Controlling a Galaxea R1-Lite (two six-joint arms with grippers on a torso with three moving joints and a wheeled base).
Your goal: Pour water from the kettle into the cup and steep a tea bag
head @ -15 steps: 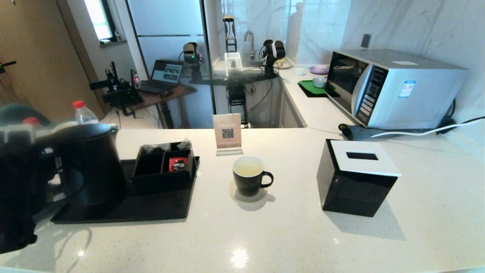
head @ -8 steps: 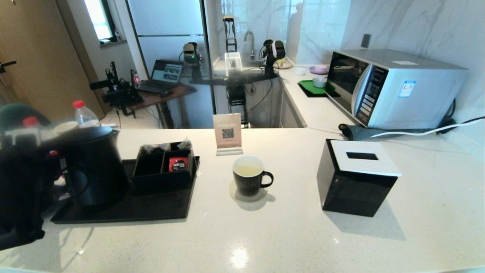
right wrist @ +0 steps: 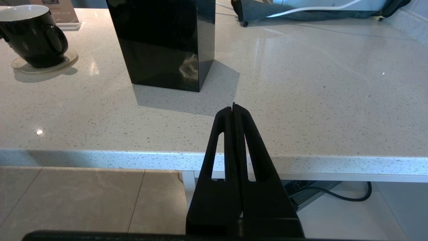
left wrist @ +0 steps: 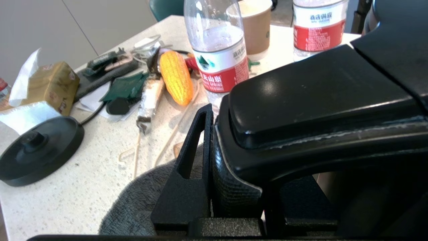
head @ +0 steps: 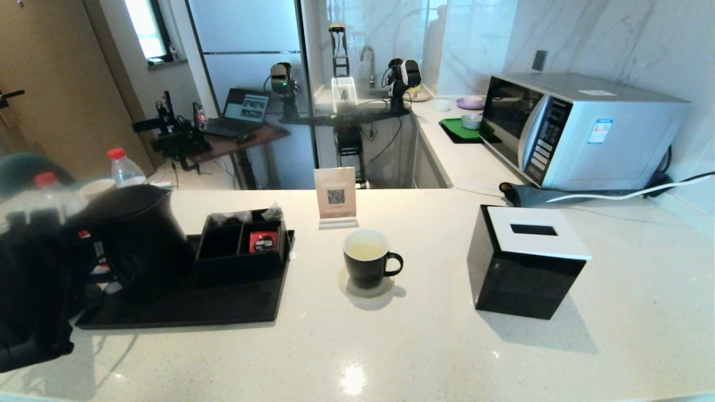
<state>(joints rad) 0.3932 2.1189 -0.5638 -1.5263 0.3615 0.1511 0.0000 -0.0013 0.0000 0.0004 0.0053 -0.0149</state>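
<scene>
The left gripper grips the kettle handle on the black tray. The cup stands right of it. The right gripper is clenched empty, near the counter edge.

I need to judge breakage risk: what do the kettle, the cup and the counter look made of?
Kettle: seemingly matte black plastic, dull sheen. Cup: probably glazed ceramic, glossy black with cream interior. Counter: polished speckled stone or quartz, mirroring ceiling lights.
</scene>
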